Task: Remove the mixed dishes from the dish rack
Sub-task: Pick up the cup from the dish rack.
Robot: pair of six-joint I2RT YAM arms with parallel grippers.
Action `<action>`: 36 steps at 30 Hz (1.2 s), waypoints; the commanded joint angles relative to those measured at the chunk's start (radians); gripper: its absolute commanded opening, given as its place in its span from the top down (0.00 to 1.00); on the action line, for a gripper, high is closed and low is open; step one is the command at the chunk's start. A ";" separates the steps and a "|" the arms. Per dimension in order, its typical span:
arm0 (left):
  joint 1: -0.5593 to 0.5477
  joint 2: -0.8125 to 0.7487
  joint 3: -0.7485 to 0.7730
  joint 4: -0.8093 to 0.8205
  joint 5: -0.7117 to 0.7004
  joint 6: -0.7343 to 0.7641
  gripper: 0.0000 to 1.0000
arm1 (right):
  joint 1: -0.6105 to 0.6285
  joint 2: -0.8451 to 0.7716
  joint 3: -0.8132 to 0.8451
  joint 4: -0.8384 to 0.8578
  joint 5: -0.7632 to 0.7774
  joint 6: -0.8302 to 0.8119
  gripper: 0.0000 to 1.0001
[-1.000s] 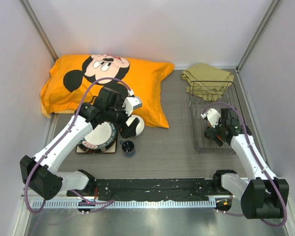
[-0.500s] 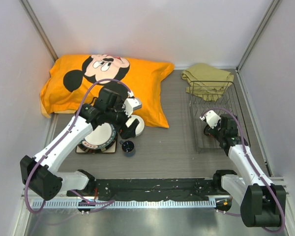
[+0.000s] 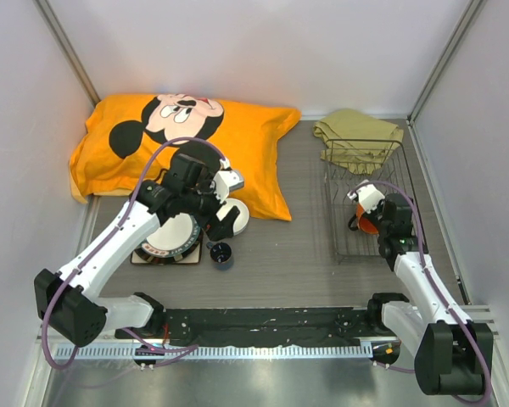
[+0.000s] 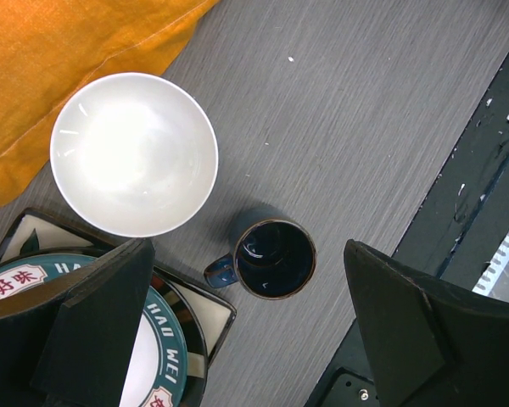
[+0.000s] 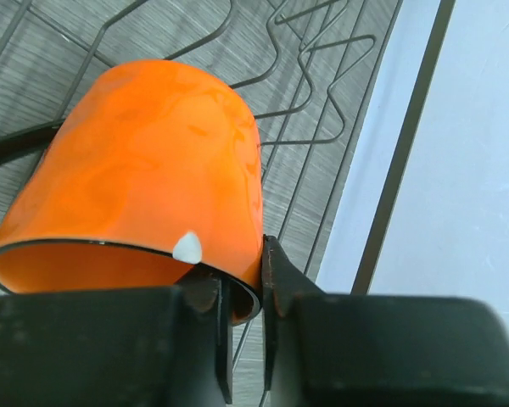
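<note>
The dish rack point(image 3: 343, 203) of dark wire stands at the right. An orange mug point(image 3: 364, 223) lies tilted on its side in the rack, and my right gripper point(image 3: 375, 222) is shut on its rim. The right wrist view shows the mug point(image 5: 144, 186) with one finger inside the lip and one outside, my gripper point(image 5: 246, 288) pinching the wall above the rack wires point(image 5: 322, 93). My left gripper point(image 4: 246, 284) hangs open above the small dark-blue cup point(image 4: 274, 259), the white bowl point(image 4: 134, 153) and the patterned-rim plate point(image 4: 165, 339), which is stacked on a square plate point(image 4: 210, 307).
An orange cartoon-mouse pillow point(image 3: 178, 136) lies at the back left, its corner by the bowl point(image 3: 236, 216). An olive folded cloth point(image 3: 356, 136) sits behind the rack. A black rail point(image 3: 263, 322) runs along the near edge. Walls close in on both sides.
My right gripper has shut on the orange mug's rim and the arm has shifted slightly, so the mug now shows more. The left arm has barely moved.
</note>
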State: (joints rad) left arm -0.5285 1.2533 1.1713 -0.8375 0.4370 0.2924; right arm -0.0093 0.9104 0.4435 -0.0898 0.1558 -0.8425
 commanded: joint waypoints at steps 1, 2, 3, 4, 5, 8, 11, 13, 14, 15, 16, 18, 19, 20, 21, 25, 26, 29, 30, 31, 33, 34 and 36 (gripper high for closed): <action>0.002 -0.032 -0.004 0.035 0.000 0.004 0.00 | 0.008 -0.011 0.000 -0.013 -0.045 0.039 0.97; 0.004 -0.034 -0.004 0.035 -0.001 0.004 0.00 | 0.008 -0.022 0.003 -0.017 -0.044 0.043 0.98; 0.004 -0.040 -0.002 0.035 -0.004 0.004 0.00 | 0.008 -0.027 0.009 -0.024 -0.044 0.048 0.99; 0.004 -0.045 0.001 0.035 -0.012 0.004 0.00 | 0.008 -0.033 0.017 -0.045 -0.045 0.051 0.99; 0.004 -0.046 0.004 0.034 -0.017 0.002 0.00 | 0.008 -0.036 0.026 -0.062 -0.045 0.062 0.99; 0.004 -0.052 0.039 0.003 -0.041 0.001 0.00 | 0.008 -0.053 0.073 -0.132 -0.056 0.077 0.99; 0.005 -0.064 0.096 -0.038 -0.053 -0.002 0.00 | 0.008 -0.074 0.135 -0.214 -0.074 0.094 0.99; 0.005 -0.077 0.132 -0.081 -0.061 0.002 0.00 | 0.008 -0.085 0.159 -0.270 -0.087 0.106 0.99; 0.005 -0.089 0.140 -0.087 -0.072 0.004 0.00 | 0.008 -0.087 0.172 -0.290 -0.091 0.111 0.99; 0.005 -0.094 0.148 -0.101 -0.083 0.007 0.00 | 0.008 -0.084 0.201 -0.312 -0.093 0.115 0.99; 0.005 -0.100 0.157 -0.104 -0.093 0.010 0.00 | 0.008 -0.079 0.214 -0.350 -0.094 0.121 0.99; 0.008 -0.103 0.163 -0.107 -0.106 0.010 0.00 | 0.008 -0.076 0.250 -0.381 -0.093 0.129 0.99; 0.009 -0.100 0.169 -0.112 -0.106 0.007 0.00 | 0.008 -0.074 0.261 -0.411 -0.093 0.132 0.99; 0.010 -0.094 0.172 -0.115 -0.104 0.001 0.00 | 0.008 -0.073 0.270 -0.424 -0.097 0.134 0.99; 0.010 -0.081 0.180 -0.118 -0.101 -0.002 0.00 | 0.008 -0.073 0.291 -0.438 -0.098 0.137 0.99; 0.010 -0.058 0.188 -0.120 -0.098 -0.022 0.00 | 0.008 -0.064 0.349 -0.516 -0.090 0.141 0.99; 0.010 -0.055 0.188 -0.114 -0.103 -0.033 0.00 | 0.008 -0.058 0.360 -0.533 -0.090 0.141 0.99; 0.010 -0.035 0.195 -0.115 -0.119 -0.044 0.00 | 0.008 -0.035 0.414 -0.597 -0.094 0.146 0.99; 0.012 -0.031 0.197 -0.115 -0.124 -0.053 0.00 | 0.008 -0.024 0.440 -0.611 -0.098 0.152 0.99; 0.012 -0.020 0.197 -0.117 -0.126 -0.058 0.00 | 0.008 -0.021 0.451 -0.632 -0.098 0.155 0.99; 0.010 -0.012 0.192 -0.114 -0.129 -0.065 0.00 | 0.008 -0.018 0.475 -0.651 -0.099 0.161 0.99; 0.012 -0.005 0.191 -0.114 -0.129 -0.067 0.00 | 0.008 -0.018 0.480 -0.656 -0.101 0.163 0.99; 0.012 0.000 0.189 -0.115 -0.132 -0.070 0.00 | 0.008 -0.015 0.500 -0.675 -0.102 0.166 0.99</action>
State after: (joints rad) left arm -0.5217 1.2449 1.3258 -0.9546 0.3183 0.2459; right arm -0.0071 0.9031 0.8585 -0.7532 0.0654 -0.7021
